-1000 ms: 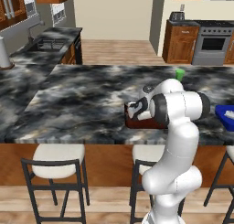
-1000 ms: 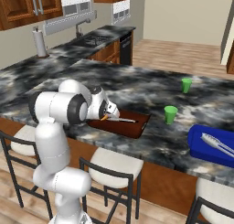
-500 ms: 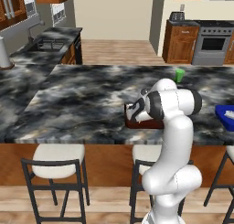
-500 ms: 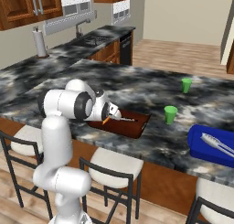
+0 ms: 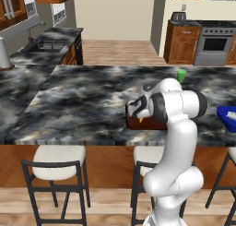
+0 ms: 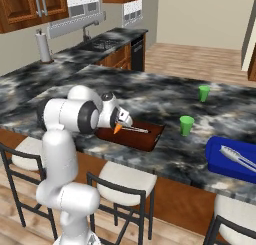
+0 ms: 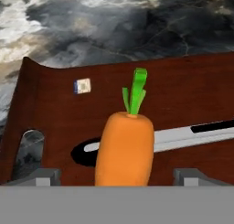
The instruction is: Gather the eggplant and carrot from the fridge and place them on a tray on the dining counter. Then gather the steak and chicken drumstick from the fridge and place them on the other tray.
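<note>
Left base view: the white arm bends low over the near edge of the dining counter [image 5: 87,93], its gripper [image 5: 137,110] hanging above the near left end of the tray [image 5: 143,123]; a green cup [image 5: 181,74] stands beyond, the other tray [image 5: 228,116] lies well apart at the right edge, and broad bare stone spreads to the left. Right base view: the carrot [image 6: 117,128] shows as an orange tip at the gripper [image 6: 121,123], over the tray's [image 6: 150,139] left part; two green cups [image 6: 186,125] stand to the tray's right. Hand view: the carrot [image 7: 125,145] sits between the widely parted fingertips [image 7: 188,176], touching neither, its green top pointing away, above the tray floor [image 7: 183,99] and a grey utensil [image 7: 183,136]; the raised end with a cut-out handle rises at left.
</note>
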